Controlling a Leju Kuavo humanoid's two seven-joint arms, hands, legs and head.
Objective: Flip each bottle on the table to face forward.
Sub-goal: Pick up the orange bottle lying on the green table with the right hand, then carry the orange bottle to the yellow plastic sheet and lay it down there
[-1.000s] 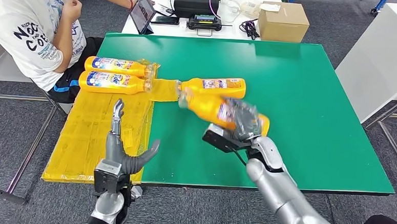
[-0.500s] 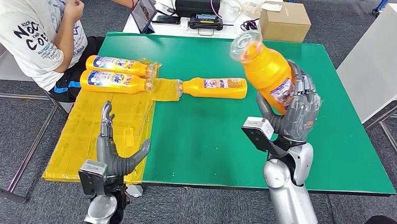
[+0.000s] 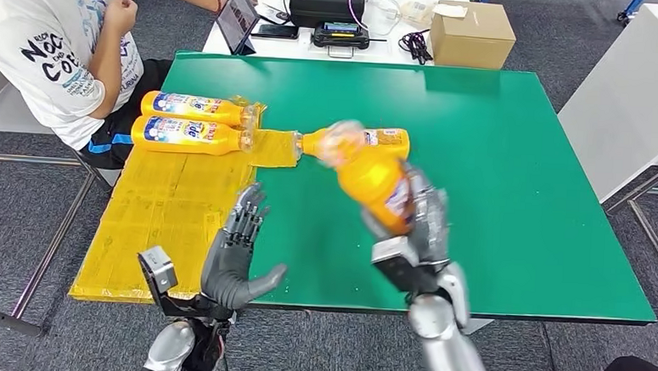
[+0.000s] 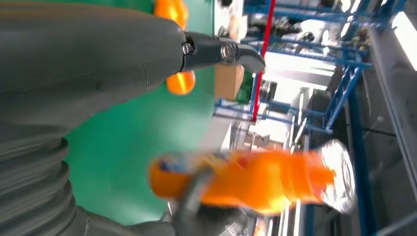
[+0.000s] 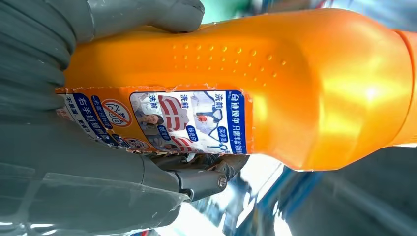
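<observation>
Orange plastic fills my right hand point(image 3: 421, 220): fingers wrapped around the lower body of the held bottle point(image 3: 375, 181), lifted off the green table point(image 3: 512, 187). Its long axis tilts up and toward the far left, cap end blurred, just above the lying bottle point(image 3: 370, 140) at mid-table. My left hand point(image 3: 235, 253) hovers spread and holding nothing at the near edge, left of the held bottle and nearer to it than to anything else; a handover would run leftward. Right wrist view: the back label point(image 5: 162, 120) faces the camera, Chinese print with small pictures, too fine to read. Two more bottles point(image 3: 189, 123) lie far left on the yellow mat point(image 3: 154, 219), blue-and-white front labels up, brand "Tide" legible on the nearer one.
</observation>
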